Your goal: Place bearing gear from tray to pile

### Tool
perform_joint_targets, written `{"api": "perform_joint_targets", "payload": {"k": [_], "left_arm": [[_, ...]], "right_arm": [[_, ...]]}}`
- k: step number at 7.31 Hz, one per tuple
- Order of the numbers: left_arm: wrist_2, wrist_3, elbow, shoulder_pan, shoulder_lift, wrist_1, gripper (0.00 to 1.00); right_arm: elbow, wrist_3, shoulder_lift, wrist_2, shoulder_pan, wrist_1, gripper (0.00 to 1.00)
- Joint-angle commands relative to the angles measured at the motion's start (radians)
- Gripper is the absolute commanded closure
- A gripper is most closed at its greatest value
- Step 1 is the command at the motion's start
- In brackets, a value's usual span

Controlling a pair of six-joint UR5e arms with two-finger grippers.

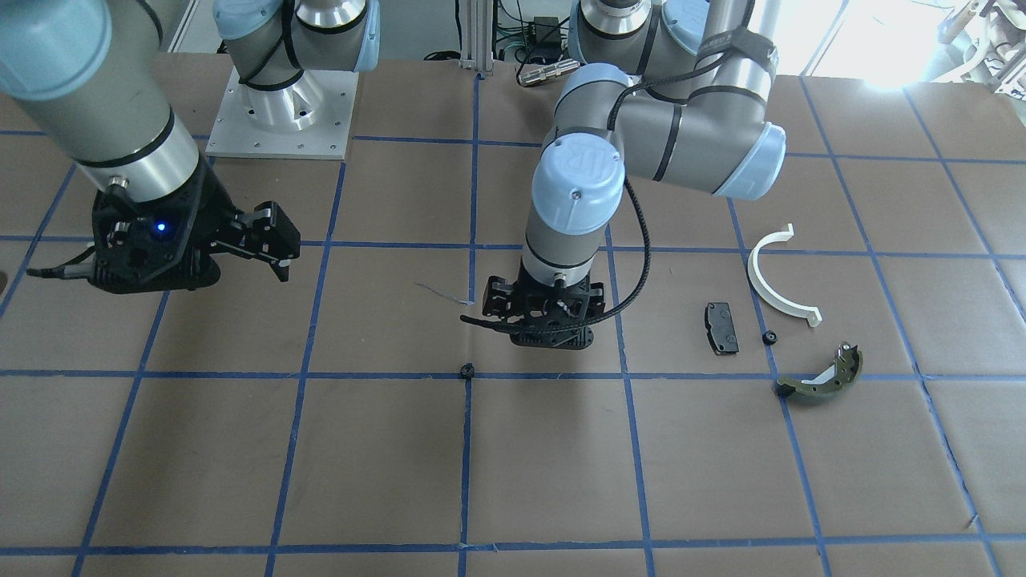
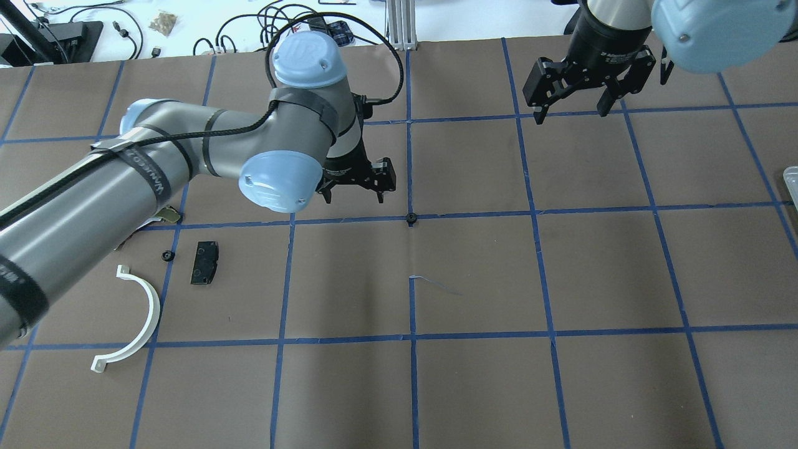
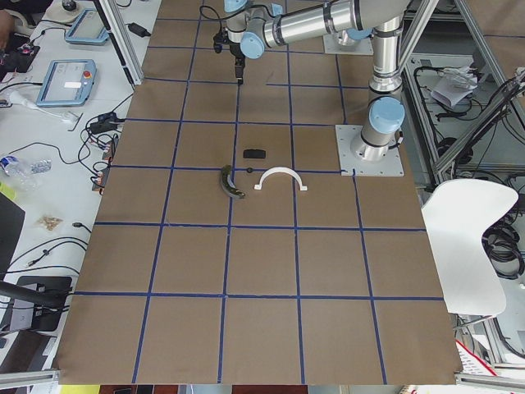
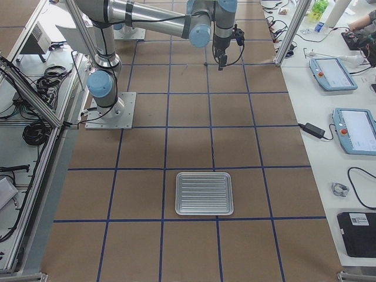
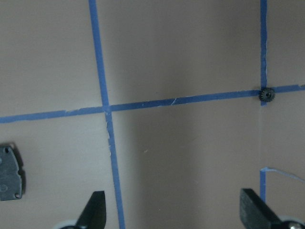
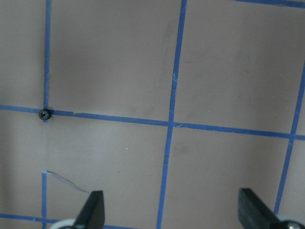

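Pickup seems the step in hand: the small black toothed bearing gear lies on the paper-covered bench just beside the left hand, whose fingers stand apart, empty. That hand must next centre over the tiny ridged disc, pinch it, and carry it to the smooth white plastic half-ring and flat black rectangular pad on its other side.

The brown table carries blue tape lines, with a white chair beside it.
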Motion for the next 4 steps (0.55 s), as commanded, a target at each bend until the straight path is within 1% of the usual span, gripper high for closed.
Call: {"api": "perform_joint_targets", "payload": {"k": [1,2,3,4], "left_arm": [[-0.001,-0.063,0.004,-0.064,-0.098,0.123,0.0],[-0.001,-0.07,0.007,-0.078,-0.129,0.181,0.0],[-0.001,-0.077,0.007,-0.084,-0.156,0.211,0.0],[-0.001,-0.081,0.009,-0.09,-0.175,0.232,0.0]], "right_arm": [[-0.013,0.095,-0.058,-0.004,0.07,0.041,0.0],[-0.016,0.08,-0.081,-0.01,0.061,0.023,0.0],[-0.014,0.078,-0.085,-0.016,0.047,0.008,0.0],[-0.005,0.078,-0.076,-0.01,0.031,0.029,0.0]]}}
